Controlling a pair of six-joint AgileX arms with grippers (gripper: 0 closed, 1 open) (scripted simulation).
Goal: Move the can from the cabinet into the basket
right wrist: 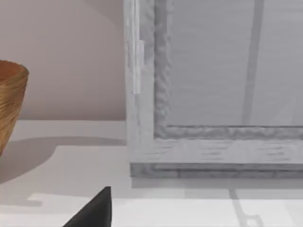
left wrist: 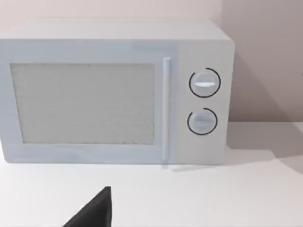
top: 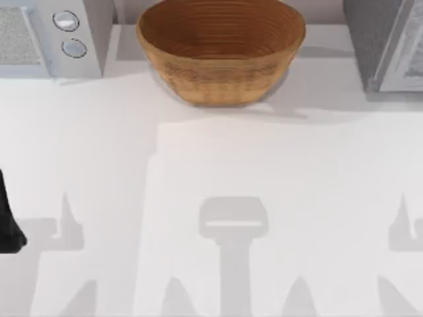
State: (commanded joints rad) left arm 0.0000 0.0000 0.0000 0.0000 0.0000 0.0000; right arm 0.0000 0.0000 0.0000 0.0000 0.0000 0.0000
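The brown wicker basket [top: 221,72] stands at the back middle of the table, its rim also in the right wrist view [right wrist: 9,104]. The cabinet [top: 380,46] stands at the back right, with a dark grey speckled side. Its pale framed front panel [right wrist: 213,71] faces the right wrist camera and looks closed. The can is out of view. A dark tip of my left gripper [left wrist: 97,210] hangs low over the table in front of the white appliance. My right gripper [right wrist: 97,210] likewise hangs low in front of the cabinet, some way off.
A white appliance with two round knobs [top: 59,39] sits at the back left, its door facing the left wrist camera [left wrist: 85,104]. A dark part of my left arm [top: 8,224] is at the table's left edge. White tabletop [top: 218,172] spreads in front of the basket.
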